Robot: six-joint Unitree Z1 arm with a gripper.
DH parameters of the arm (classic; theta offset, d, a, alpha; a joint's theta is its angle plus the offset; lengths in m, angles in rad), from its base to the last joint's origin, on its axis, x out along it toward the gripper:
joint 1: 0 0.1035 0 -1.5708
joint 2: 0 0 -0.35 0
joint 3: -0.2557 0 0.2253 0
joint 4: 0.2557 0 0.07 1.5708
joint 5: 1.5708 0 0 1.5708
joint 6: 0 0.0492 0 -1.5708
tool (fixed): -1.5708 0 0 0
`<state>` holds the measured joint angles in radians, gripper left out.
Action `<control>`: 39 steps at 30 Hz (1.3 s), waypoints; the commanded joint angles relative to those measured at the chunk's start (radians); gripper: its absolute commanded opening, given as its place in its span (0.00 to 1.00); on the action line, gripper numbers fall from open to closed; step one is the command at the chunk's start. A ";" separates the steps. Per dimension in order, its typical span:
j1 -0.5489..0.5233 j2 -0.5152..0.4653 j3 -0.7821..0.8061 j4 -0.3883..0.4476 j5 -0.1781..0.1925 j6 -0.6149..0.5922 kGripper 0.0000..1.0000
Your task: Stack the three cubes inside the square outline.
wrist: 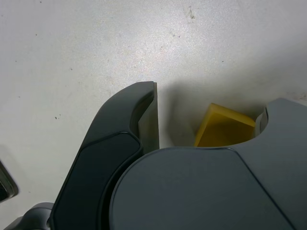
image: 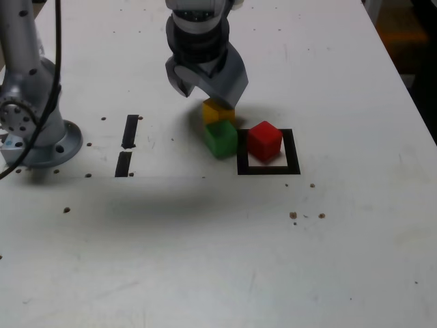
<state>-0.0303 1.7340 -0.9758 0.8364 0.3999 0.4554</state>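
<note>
— Claw, upper middle of the exterior view: how is it held?
— Spread, over the yellow cube, presumably so that it can be straddled.
— And the red cube?
— Set within the square outline, right of centre, probably as the base; the green cube is left just outside.

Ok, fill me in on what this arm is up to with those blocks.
A robot arm has its open hand over the yellow cube, which shows between the jaws in the wrist view, nearer one of them; it is probably lining up to grip it. The green cube sits beside the yellow one, just off the black square outline. The red cube is inside that outline. Nothing is stacked.
</note>
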 commanded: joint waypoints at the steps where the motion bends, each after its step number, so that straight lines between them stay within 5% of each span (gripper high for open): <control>1: 0.000 0.007 0.003 -0.006 -0.001 -0.001 0.81; 16: -0.005 0.044 0.039 -0.063 -0.001 -0.015 0.76; 27: -0.005 0.041 0.033 -0.090 -0.001 -0.070 0.26; 39: -0.005 0.034 0.036 -0.089 -0.004 -0.077 0.18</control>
<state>-0.0335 1.7741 -0.9394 0.7454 0.3958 0.3796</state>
